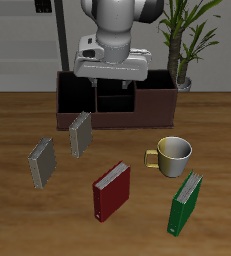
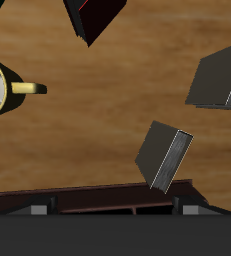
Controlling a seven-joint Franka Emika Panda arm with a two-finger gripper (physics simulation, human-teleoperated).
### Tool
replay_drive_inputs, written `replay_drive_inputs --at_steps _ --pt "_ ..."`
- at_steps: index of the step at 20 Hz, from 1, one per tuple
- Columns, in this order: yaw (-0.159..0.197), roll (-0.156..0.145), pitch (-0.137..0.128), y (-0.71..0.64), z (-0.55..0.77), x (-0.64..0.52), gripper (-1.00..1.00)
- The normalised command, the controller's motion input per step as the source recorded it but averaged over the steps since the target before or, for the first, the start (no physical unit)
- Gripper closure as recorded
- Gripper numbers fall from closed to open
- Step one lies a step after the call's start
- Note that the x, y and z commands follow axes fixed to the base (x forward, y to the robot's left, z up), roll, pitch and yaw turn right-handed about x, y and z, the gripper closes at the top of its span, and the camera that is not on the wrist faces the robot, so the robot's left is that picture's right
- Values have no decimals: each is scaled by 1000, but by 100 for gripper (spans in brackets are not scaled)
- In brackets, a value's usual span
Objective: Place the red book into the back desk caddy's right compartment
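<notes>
The red book (image 1: 111,190) stands upright on the table toward its front edge, white page edges showing; part of it shows in the wrist view (image 2: 95,18). The back desk caddy (image 1: 69,104), a long dark brown-maroon box with dividers, stands at the table's back; its rim shows in the wrist view (image 2: 97,196). My gripper (image 1: 114,92) hangs over the caddy's middle, far behind the red book. In the wrist view the gripper (image 2: 112,212) has its fingertips (image 2: 32,210) wide apart, open and empty. The caddy's end sections are partly hidden by my hand.
Two grey books, one (image 1: 81,133) just in front of the caddy and one (image 1: 41,161) nearer the front. A yellow-handled mug (image 1: 173,155) sits beside the red book. A green book (image 1: 185,203) stands near the front edge. A potted plant (image 1: 182,40) stands behind the caddy.
</notes>
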Motion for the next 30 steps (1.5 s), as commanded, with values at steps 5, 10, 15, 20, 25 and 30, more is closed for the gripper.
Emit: replay_drive_inputs --at_steps 5,10,15,20,25,30 --pt "13 4 9 38 -3 231 -100" --pt "-22 -2 -35 75 191 317 -100" --pt "3 0 -25 58 219 383 -100" --pt "-8 -7 -20 62 121 367 -100" --pt "-13 -26 -18 -36 116 374 -100" --pt "11 4 -27 -54 11 414 -100"
